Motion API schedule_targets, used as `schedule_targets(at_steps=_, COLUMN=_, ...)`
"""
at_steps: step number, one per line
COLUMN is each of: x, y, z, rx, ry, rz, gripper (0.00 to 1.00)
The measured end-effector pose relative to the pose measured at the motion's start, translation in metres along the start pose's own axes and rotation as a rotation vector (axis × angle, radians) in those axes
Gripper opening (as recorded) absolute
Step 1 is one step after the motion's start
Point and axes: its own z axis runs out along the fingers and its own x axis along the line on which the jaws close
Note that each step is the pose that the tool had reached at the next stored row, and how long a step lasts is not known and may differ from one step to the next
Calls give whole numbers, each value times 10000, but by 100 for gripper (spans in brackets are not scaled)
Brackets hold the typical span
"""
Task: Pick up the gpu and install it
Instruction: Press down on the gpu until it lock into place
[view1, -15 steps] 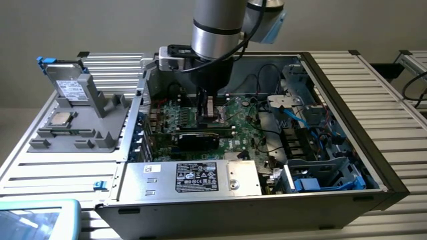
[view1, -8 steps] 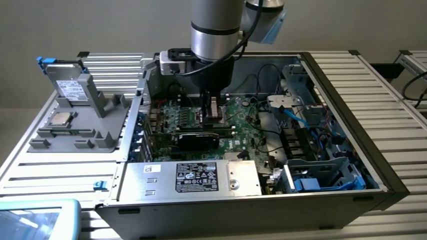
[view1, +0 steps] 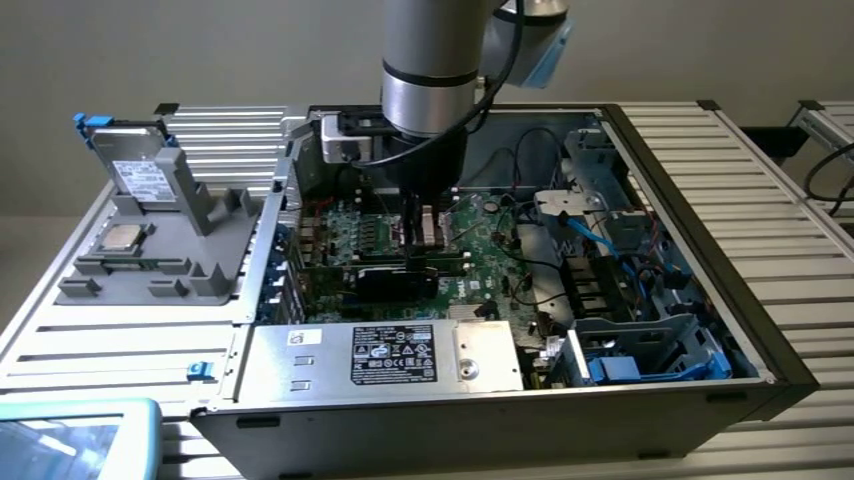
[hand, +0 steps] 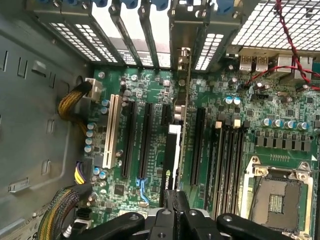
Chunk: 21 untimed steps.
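The gpu (hand: 172, 155) stands on edge over the large green motherboard (hand: 225, 115), in line with a slot between the long black slots. Its black cooler face carries a green logo. Its silver end bracket (hand: 182, 65) reaches up to the rear slot openings of the case. My gripper (hand: 175, 202) is shut on the card's upper edge at the end away from the bracket. In the exterior view the arm reaches straight down into the open computer case, with the gripper (view1: 420, 240) at the dark card (view1: 394, 283). Whether the card is fully seated cannot be told.
A silver labelled power-supply box (view1: 387, 355) lies along the case's near side. Blue drive cages and cables (view1: 641, 340) crowd the exterior view's right. A grey fixture (view1: 147, 230) holding a drive stands outside the case at the left. An open CPU socket (hand: 277, 200) and braided cables (hand: 70, 105) flank the slots.
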Motion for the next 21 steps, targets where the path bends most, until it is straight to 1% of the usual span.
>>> schedule_targets(at_steps=5, x=1, y=0, z=11, rx=0, ry=0, rz=1, gripper=12)
schedule_targets(at_steps=7, x=3, y=-2, z=37, rx=-9, ry=19, rz=-1, gripper=12)
schedule_targets(at_steps=10, x=1, y=-3, z=52, rx=-1, ry=2, rz=0, gripper=12)
schedule_targets(at_steps=11, x=-1, y=-2, z=32, rx=-2, ry=-3, rz=3, gripper=12)
schedule_targets(at_steps=12, x=-2, y=-1, z=-3, rx=13, ry=-18, rz=4, gripper=12)
schedule_targets(at_steps=14, x=9, y=7, z=-102, rx=-4, ry=21, rz=3, gripper=12)
schedule_targets(at_steps=15, x=11, y=9, z=-147, rx=-2, ry=27, rz=2, gripper=12)
schedule_targets(at_steps=17, x=16, y=13, z=-220, rx=-8, ry=57, rz=3, gripper=12)
schedule_targets(at_steps=18, x=17, y=14, z=-235, rx=-7, ry=62, rz=4, gripper=12)
schedule_targets(at_steps=21, x=17, y=14, z=-235, rx=-7, ry=65, rz=4, gripper=12)
